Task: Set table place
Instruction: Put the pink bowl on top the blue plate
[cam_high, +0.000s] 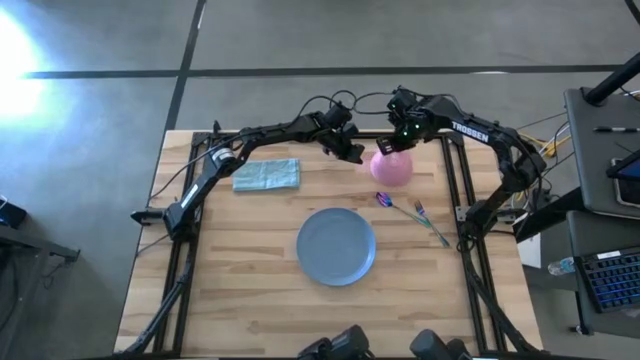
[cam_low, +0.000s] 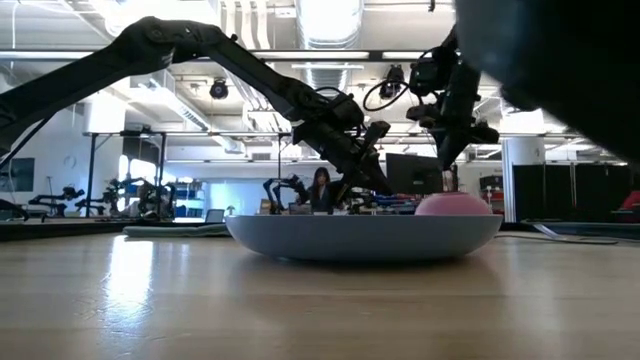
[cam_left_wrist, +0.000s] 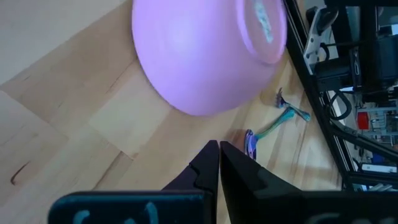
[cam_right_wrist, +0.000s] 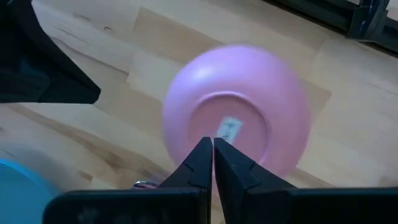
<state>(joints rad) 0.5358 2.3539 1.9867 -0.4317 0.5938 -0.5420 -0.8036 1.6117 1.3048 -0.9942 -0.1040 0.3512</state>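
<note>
The pink bowl (cam_high: 392, 168) lies upside down on the table (cam_high: 240, 290) near its far edge, base up (cam_right_wrist: 230, 127). My left gripper (cam_high: 356, 155) is shut and hangs just left of the bowl, a little apart from its side (cam_left_wrist: 205, 50). My right gripper (cam_high: 386, 148) is shut and points down above the bowl's base, clear of it in the low view (cam_low: 446, 165). The blue plate (cam_high: 336, 246) lies at the table's middle. The purple-headed spoon (cam_high: 385, 201) and the green fork (cam_high: 432, 225) lie to the right of the plate.
A folded teal cloth (cam_high: 267, 175) lies at the far left of the table. Black rail frames run along both sides (cam_high: 455, 190). Bare wood lies left of and in front of the plate. A desk with a keyboard stands beyond the right edge (cam_high: 610, 280).
</note>
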